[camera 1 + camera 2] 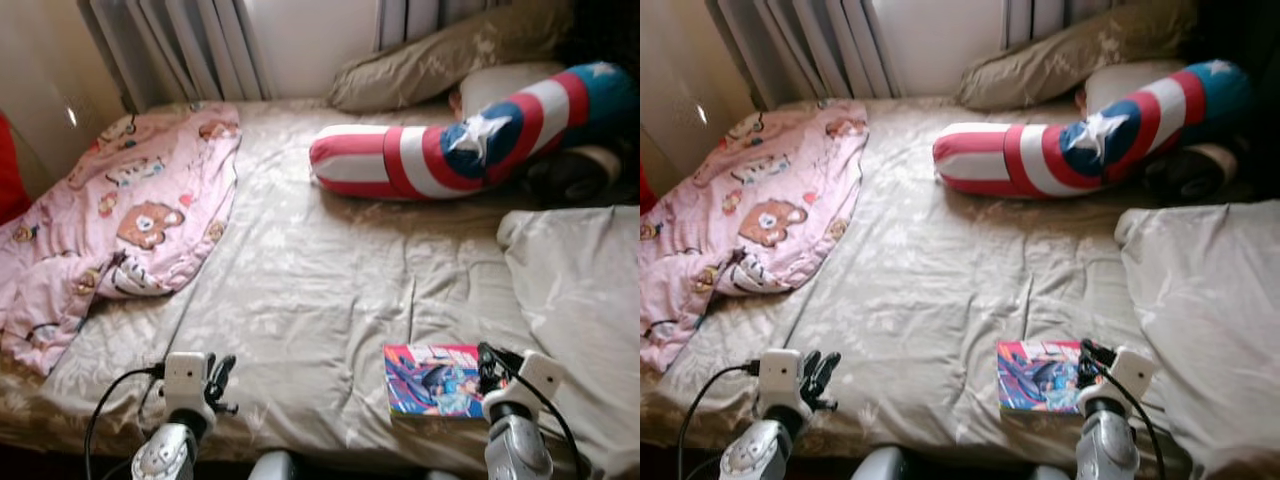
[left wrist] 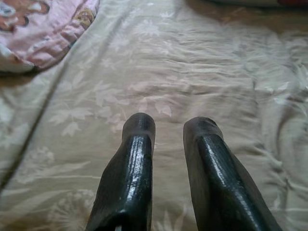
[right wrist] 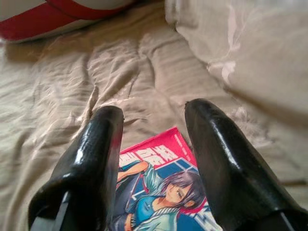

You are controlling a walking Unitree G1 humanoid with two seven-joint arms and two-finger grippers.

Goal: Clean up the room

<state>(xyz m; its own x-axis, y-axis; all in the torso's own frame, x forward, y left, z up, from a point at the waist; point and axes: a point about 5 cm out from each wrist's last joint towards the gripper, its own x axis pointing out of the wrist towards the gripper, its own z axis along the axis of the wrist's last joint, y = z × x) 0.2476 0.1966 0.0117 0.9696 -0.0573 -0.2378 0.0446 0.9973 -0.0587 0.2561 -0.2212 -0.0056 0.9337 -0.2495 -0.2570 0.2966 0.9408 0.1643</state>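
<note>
A comic book [image 1: 432, 380] with a red and blue cover lies flat on the beige bed sheet [image 1: 320, 270] near the front edge. My right gripper [image 1: 492, 362] hovers at the book's right side, open, and its two black fingers [image 3: 91, 159] stand either side of the cover [image 3: 159, 192] without holding it. My left gripper [image 1: 220, 378] is at the front left over bare sheet, open, its fingers [image 2: 132, 159] slightly apart with nothing between them.
A pink bear-print blanket [image 1: 120, 220] is crumpled at the left. A long red, white and blue striped cushion [image 1: 450, 145] lies across the back. Beige pillows [image 1: 440, 55] rest at the head, and a folded beige duvet [image 1: 580, 290] covers the right side.
</note>
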